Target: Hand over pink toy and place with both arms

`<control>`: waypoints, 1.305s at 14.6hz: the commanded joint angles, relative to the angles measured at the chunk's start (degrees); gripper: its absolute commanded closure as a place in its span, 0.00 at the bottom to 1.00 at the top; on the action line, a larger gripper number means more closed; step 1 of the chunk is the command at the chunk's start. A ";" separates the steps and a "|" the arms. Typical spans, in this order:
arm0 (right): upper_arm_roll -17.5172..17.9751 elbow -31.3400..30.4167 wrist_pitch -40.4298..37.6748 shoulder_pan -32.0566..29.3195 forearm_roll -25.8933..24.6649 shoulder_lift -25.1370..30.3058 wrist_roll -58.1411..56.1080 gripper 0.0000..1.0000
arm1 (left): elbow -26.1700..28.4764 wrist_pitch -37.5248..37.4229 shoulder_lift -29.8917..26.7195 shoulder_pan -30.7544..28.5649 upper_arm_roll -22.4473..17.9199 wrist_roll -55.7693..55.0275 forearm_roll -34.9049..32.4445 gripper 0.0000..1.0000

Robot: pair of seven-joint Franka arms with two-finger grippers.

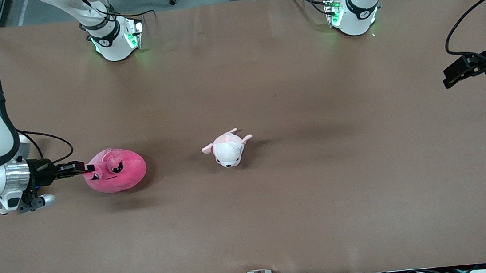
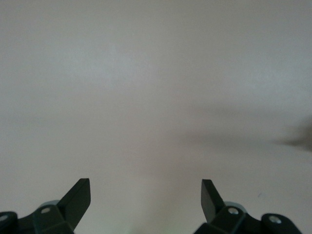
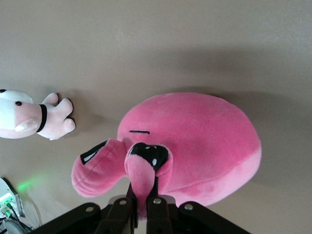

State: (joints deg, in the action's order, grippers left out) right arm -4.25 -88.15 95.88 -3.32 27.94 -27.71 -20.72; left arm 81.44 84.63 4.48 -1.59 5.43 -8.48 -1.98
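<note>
We saw the pink toy (image 1: 116, 170) lying on the brown desk (image 1: 303, 211) toward the right arm's end, its black angry eyes facing up. The right tool (image 1: 87, 168) had reached in slanting down from that end of the desk, and its fingers were pinched tight on one of the toy's small flaps (image 3: 141, 181). In the right wrist view we could see that flap squeezed between the two black fingers (image 3: 122, 212), with the toy's round body (image 3: 195, 146) swelling out from them and a second flap (image 3: 95, 168) curling just beside the gripped one. Whether the toy was resting fully on the desk or slightly lifted we could not tell.

Near the middle of the desk, well apart from the pink toy, lay a smaller pale pink-and-white plush animal (image 1: 227, 148), toward the left arm's end from it.

The left tool (image 1: 458, 74) waited in the air over the left arm's end of the desk. Its fingers (image 2: 78, 197) were spread wide and held nothing; in the left wrist view only bare desk surface showed between them.
</note>
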 commanded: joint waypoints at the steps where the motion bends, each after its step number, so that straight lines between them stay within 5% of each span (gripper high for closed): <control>1: 1.08 0.17 -0.69 -1.51 0.89 -0.33 -0.90 1.00 | 8.20 2.38 -6.23 3.61 -3.49 1.27 1.02 0.00; 9: 1.08 0.17 -0.26 -1.51 0.89 -3.31 -1.34 0.98 | 12.60 2.47 -9.75 0.80 0.46 2.24 2.25 0.00; 10: 1.08 0.26 -0.17 -1.51 0.89 -3.40 -1.17 0.86 | 12.69 2.39 -10.01 0.71 1.07 2.24 2.25 0.00; 11: 1.08 0.34 -0.17 -1.34 0.89 -3.32 -0.47 0.37 | 13.04 2.39 -10.80 0.71 1.25 2.24 2.25 0.00; 12: 1.08 0.78 -0.34 -1.69 0.98 -3.23 -0.37 0.01 | 14.00 2.39 -11.68 0.71 1.86 2.24 2.25 0.00; 19: 0.56 8.42 -3.07 -0.64 -7.88 3.09 8.57 0.00 | 15.33 2.21 -13.71 0.80 2.39 2.41 2.16 0.00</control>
State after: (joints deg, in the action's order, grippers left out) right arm -4.39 -80.21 93.86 -3.74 22.96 -28.01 -16.50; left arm 95.37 85.95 -7.99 -0.07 7.48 -7.46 -0.46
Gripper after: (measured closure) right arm 0.053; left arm 0.000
